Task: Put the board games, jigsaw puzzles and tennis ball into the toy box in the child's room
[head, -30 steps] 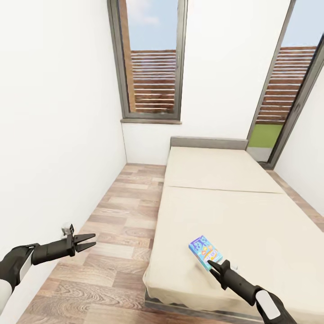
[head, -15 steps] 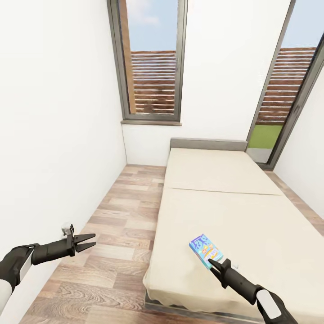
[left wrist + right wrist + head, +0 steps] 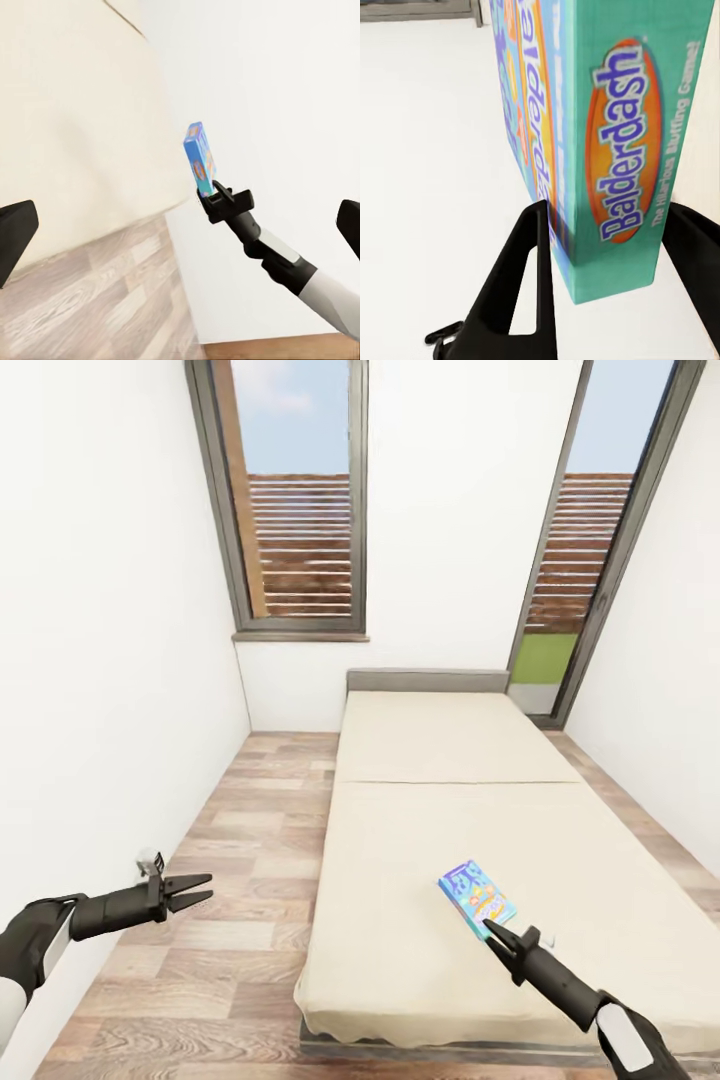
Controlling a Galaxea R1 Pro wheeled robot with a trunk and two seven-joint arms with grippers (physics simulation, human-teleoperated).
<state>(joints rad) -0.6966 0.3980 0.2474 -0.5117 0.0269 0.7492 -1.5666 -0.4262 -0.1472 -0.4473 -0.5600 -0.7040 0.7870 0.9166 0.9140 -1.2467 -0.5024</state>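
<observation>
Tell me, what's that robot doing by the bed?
The robot is picking up a toy. Its right tool is shut on a light blue Balderdash board game, holding it by one end over the beige bed. The left tool is open and holds nothing, out over the wooden floor beside the bed.

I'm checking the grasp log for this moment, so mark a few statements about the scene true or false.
1. The right gripper is shut on the Balderdash board game. True.
2. The left gripper holds a tennis ball. False: it is open and holds nothing, over the wooden floor.
3. The game's box is red and white. False: it is light blue and teal.
4. The bed runs toward a wall with two tall windows. True.
</observation>
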